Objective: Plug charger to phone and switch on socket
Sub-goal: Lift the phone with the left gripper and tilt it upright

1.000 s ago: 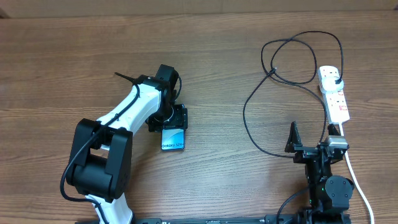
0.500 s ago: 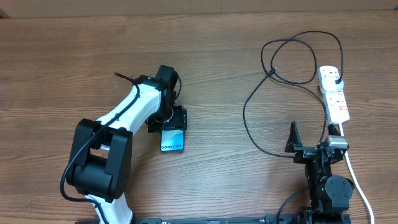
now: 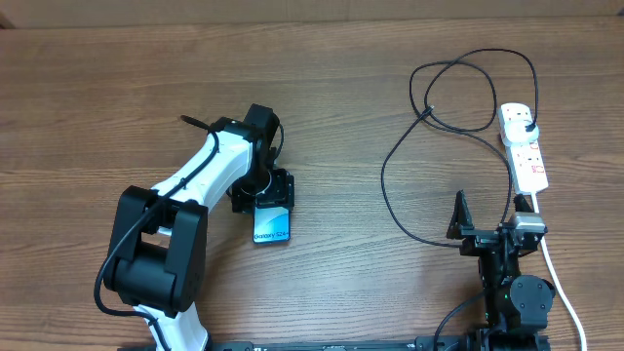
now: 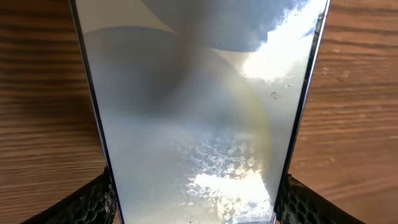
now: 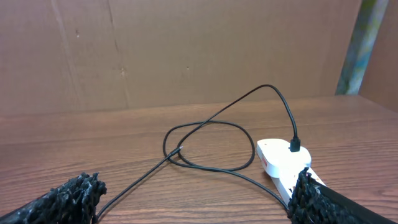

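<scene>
The phone (image 3: 273,223) is held tilted above the wooden table, its teal screen up, and it fills the left wrist view (image 4: 199,112). My left gripper (image 3: 265,200) is shut on the phone's upper end, with a finger on each long edge (image 4: 196,202). The charger (image 3: 382,175), a thin black cable, loops at the right; one end is plugged into the socket (image 3: 524,151) and its small plug head (image 3: 426,114) lies free on the table. My right gripper (image 3: 492,230) is open and empty, well above the table at the right, apart from the cable (image 5: 268,86) and the socket (image 5: 280,158).
The socket's thick white cord (image 3: 561,278) runs down past my right arm toward the table's front edge. A brown cardboard wall (image 5: 186,50) stands behind the table.
The phone and my left gripper have shifted slightly toward the front of the table. The right arm, cable and socket have not moved.
</scene>
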You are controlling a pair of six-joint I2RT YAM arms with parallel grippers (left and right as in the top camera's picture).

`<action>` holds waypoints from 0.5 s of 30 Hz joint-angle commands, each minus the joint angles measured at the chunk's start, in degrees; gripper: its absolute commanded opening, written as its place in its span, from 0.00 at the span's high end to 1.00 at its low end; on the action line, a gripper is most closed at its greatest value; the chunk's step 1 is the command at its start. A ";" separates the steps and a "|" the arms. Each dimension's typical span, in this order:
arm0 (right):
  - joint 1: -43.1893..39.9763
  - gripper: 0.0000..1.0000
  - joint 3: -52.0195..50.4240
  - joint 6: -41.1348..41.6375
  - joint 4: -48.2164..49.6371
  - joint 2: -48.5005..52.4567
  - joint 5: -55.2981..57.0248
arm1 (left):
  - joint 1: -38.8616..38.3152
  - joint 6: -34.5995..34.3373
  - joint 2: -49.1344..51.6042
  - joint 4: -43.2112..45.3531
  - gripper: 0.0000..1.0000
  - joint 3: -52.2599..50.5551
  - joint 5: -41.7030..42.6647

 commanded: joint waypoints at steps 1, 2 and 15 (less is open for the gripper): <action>0.31 0.00 -0.59 -0.09 0.37 -0.44 -0.13 | 0.00 2.60 0.39 -0.24 0.35 1.49 7.39; 0.31 0.00 -0.57 -0.09 0.37 -0.44 -0.15 | 0.00 2.60 0.39 -0.44 0.35 1.49 8.74; 0.31 0.00 -0.59 -0.09 0.37 -0.44 -0.13 | 0.00 8.17 0.39 -1.66 0.36 1.49 31.56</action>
